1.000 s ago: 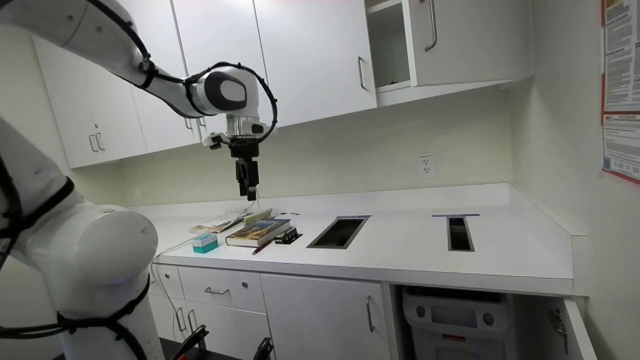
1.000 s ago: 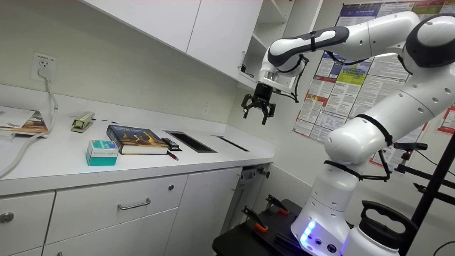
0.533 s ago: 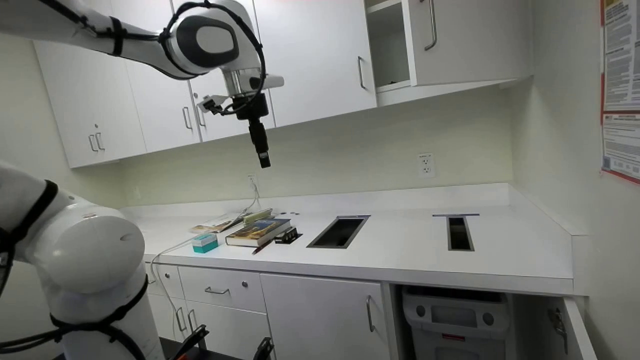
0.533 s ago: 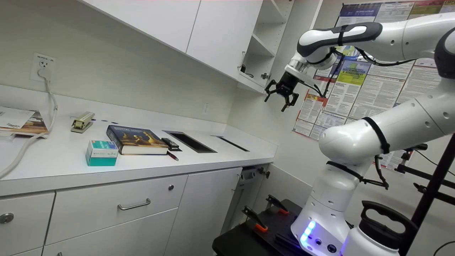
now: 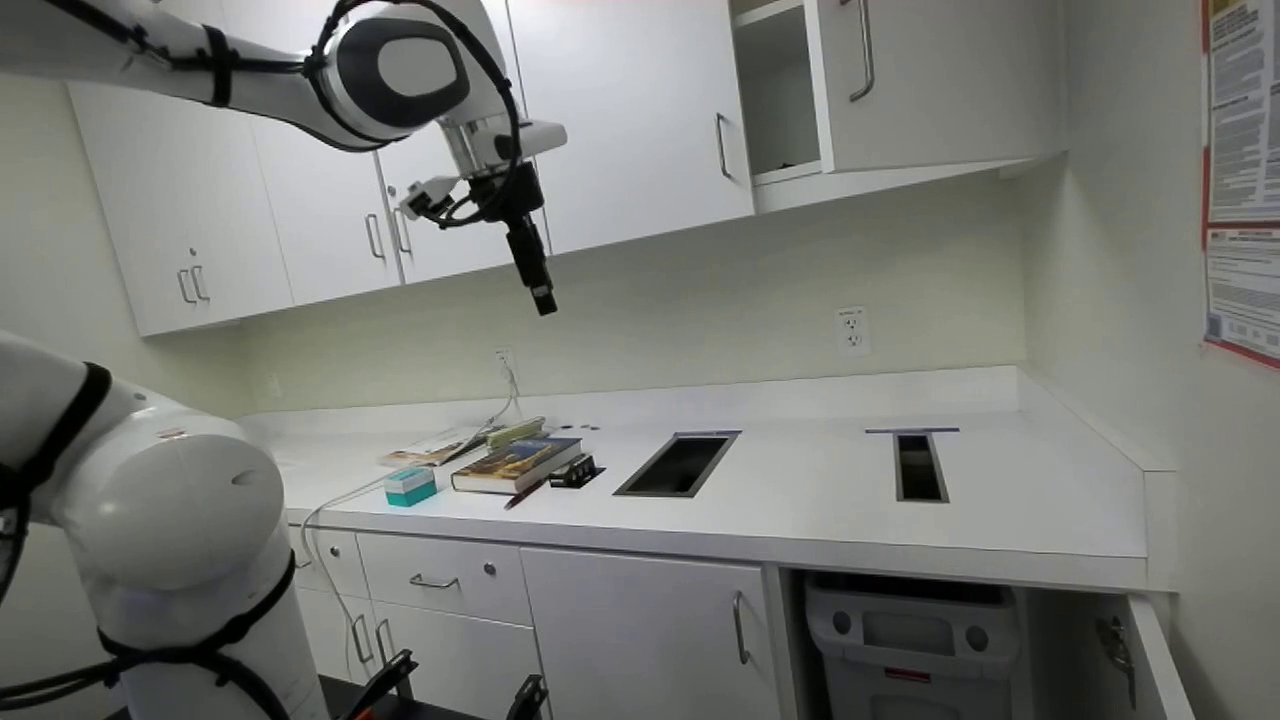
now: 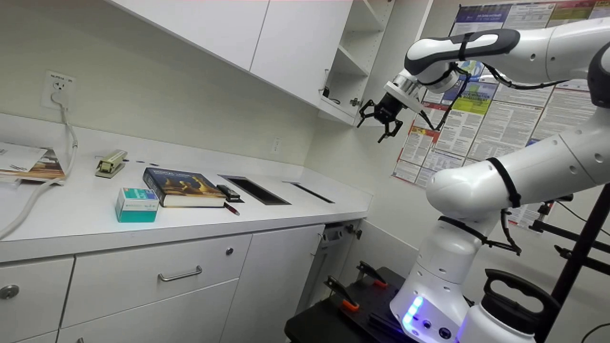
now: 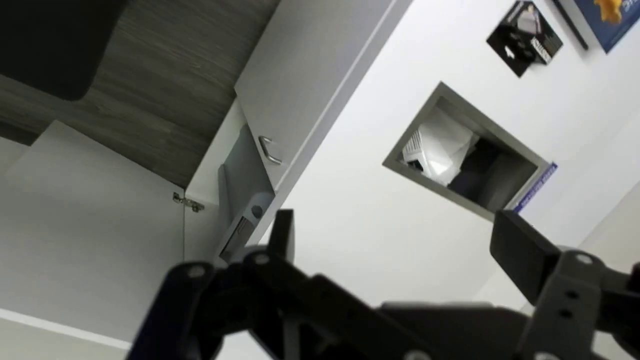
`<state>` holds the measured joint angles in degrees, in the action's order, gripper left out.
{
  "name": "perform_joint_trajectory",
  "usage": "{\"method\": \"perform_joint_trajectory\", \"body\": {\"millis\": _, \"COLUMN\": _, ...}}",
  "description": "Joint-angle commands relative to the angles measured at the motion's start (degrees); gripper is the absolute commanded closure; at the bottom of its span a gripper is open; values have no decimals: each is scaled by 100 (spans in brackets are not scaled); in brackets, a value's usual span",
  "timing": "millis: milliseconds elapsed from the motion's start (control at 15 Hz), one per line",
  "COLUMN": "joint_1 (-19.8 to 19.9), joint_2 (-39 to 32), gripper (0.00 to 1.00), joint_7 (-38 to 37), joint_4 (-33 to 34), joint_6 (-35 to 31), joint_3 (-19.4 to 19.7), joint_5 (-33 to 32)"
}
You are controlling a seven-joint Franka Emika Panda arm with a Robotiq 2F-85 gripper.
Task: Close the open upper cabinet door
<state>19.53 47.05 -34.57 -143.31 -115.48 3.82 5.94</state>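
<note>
In an exterior view, clock hours counted from its centre, the robot arm [image 5: 180,500] stands between eight and nine o'clock, and its forearm [image 5: 262,95] crosses at ten in front of the closed upper doors [image 5: 240,220]. On the white bench [image 5: 1050,500], a turquoise-and-white box [image 5: 410,487] sits at eight o'clock, and a thick book [image 5: 515,466] lies near it, between seven and eight. The gripper [image 5: 545,303] hangs at ten above the bench, tilted, its tips aimed between five and six; in the wrist view its fingers [image 7: 522,252] stand wide apart, with bench visible between them. A small black item [image 5: 575,471] at seven lies just beside the book. Between five and six, a rectangular cutout [image 5: 680,465] breaks the bench top. A wall outlet [image 5: 852,331] is near three, a grey plastic container [image 5: 912,640] sits inside a base cabinet [image 5: 788,640] between four and five, and a narrower slot [image 5: 920,468] is cut near four. The upper cabinet door [image 5: 950,85] stands swung out between one and two, well apart from the gripper there, its silver bar handle [image 5: 867,50] near its nine o'clock edge and the cabinet interior [image 5: 785,100] exposed on that side. At four, the base cabinet's door [image 5: 1165,670] stands open; between two and three, a red-edged poster [image 5: 1248,140] hangs.
</note>
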Motion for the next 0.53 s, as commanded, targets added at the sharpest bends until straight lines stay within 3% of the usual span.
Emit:
{"method": "perform_joint_trajectory", "body": {"millis": 0, "joint_1": 388, "joint_2": -373, "gripper": 0, "joint_7": -291, "joint_4": 487, "joint_6": -486, "joint_3": 282, "joint_5": 75}}
{"method": "perform_joint_trajectory", "body": {"millis": 467, "joint_1": 997, "joint_2": -983, "gripper": 0, "joint_7": -666, "joint_4": 1571, "joint_6": -1141, "joint_3": 1102, "joint_5": 191}}
